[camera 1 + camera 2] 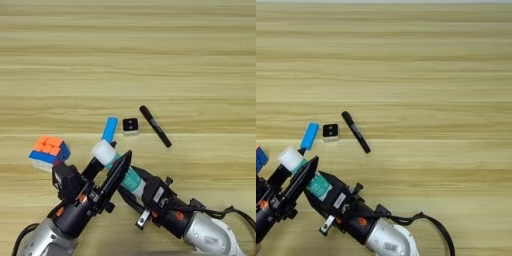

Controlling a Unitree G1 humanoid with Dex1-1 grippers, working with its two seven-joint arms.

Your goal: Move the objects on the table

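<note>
**Both grippers meet at the glue stick, just below the blue block**

Taking the blue block (110, 128) as the landmark: it lies tilted on the table (150, 60), its lower end almost touching the white cap of the glue stick (106, 152); the small black-and-white cube (130, 125) sits just beside the block to the right, and the black marker pen (155, 126) lies slantwise a little further right; the puzzle cube (49, 152) stands well to the block's left and somewhat lower.

The glue stick slopes from below the block down toward the right arm; its green-banded body runs into the right gripper (131, 181), which looks clamped on that lower body, with the fingers themselves showing on either side of the stick. The left gripper (107, 167) reaches up from the lower left, its two black fingers (119, 172) apart and straddling the stick just under the cap, one on each side; whether they touch it I cannot tell.

As to handling: the glue stick is probably light, stiff and smooth-sided, so it may roll or slide in a loose pinch; the best hold is across the cylindrical body near its middle rather than on the cap, which might pull off. The block and small cube should be light and rigid with flat faces that suit a two-finger pinch; the marker pen is thin and apt to roll, best taken at mid-length.
</note>
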